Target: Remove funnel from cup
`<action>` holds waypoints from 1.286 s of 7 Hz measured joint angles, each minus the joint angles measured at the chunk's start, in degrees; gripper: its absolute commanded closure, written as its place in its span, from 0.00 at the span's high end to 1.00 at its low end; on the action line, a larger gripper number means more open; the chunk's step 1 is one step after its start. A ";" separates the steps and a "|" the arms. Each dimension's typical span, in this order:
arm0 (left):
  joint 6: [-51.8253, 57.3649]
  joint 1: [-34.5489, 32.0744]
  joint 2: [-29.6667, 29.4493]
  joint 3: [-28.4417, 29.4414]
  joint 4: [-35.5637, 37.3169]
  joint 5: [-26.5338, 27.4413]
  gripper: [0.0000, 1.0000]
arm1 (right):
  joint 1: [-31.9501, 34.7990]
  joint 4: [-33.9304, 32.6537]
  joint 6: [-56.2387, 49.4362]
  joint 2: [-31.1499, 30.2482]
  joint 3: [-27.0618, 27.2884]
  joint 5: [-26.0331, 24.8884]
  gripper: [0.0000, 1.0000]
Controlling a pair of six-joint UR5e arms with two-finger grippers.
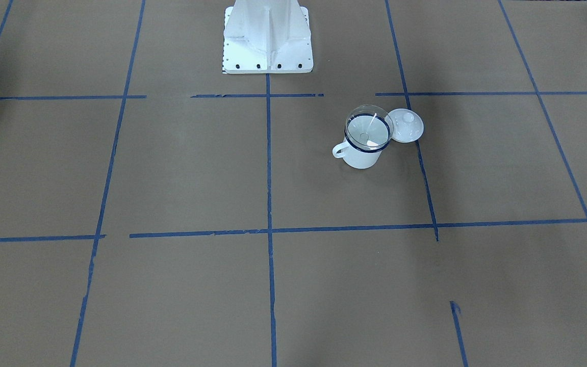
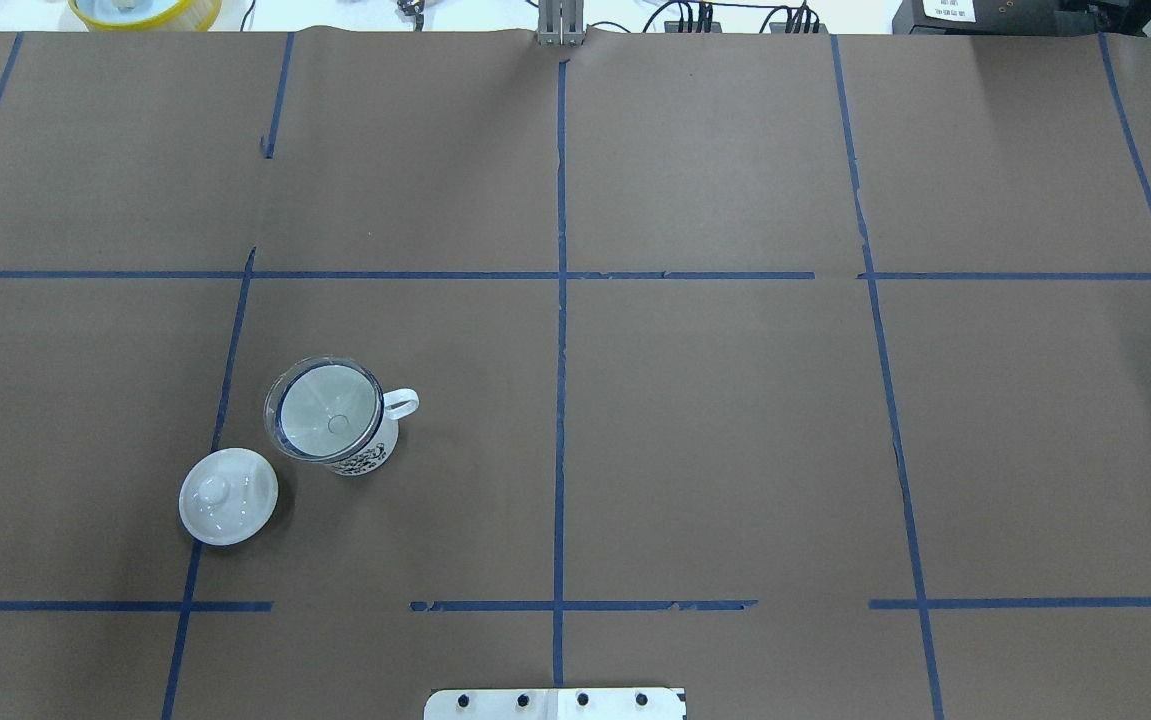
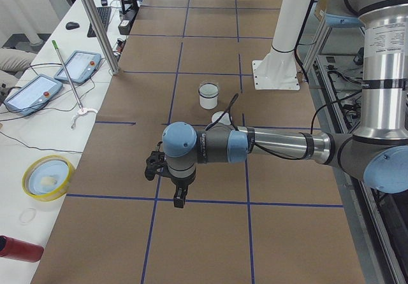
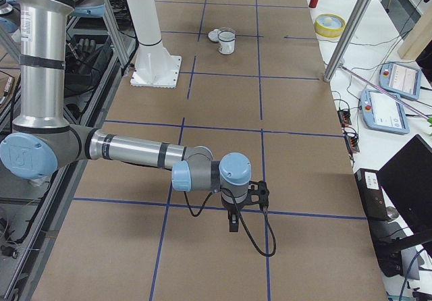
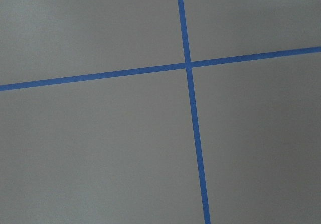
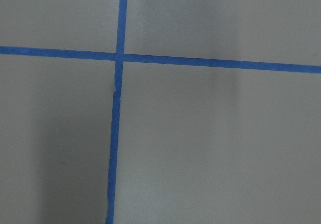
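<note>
The white enamel cup (image 1: 359, 155) with a dark blue rim stands upright on the brown table. The clear funnel (image 1: 368, 130) sits in its mouth, spout down. Both also show in the overhead view, the cup (image 2: 367, 457) and the funnel (image 2: 323, 408), on my left side. My left gripper (image 3: 180, 198) shows only in the exterior left view, far from the cup (image 3: 208, 98). My right gripper (image 4: 233, 223) shows only in the exterior right view, far from the cup (image 4: 227, 44). I cannot tell whether either is open or shut. Both wrist views show only table and tape.
A white domed lid with a knob (image 1: 406, 126) lies beside the cup, also in the overhead view (image 2: 228, 496). The white robot base (image 1: 268, 41) stands at the table's edge. A metal post (image 3: 95, 26) and teach pendants (image 3: 32, 93) are on the operators' side.
</note>
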 measured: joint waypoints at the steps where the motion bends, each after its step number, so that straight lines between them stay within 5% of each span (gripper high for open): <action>1: 0.03 0.02 0.00 0.00 -0.03 0.00 1.00 | 0.00 0.00 0.00 0.00 0.00 0.00 1.00; 5: -0.14 0.16 -1.45 -2.32 -0.17 -0.07 1.00 | 0.00 0.00 0.00 0.00 0.00 0.00 1.00; 9: -11.85 0.16 -11.67 -4.38 -6.59 -3.81 1.00 | 0.00 0.00 0.00 0.00 0.00 0.00 1.00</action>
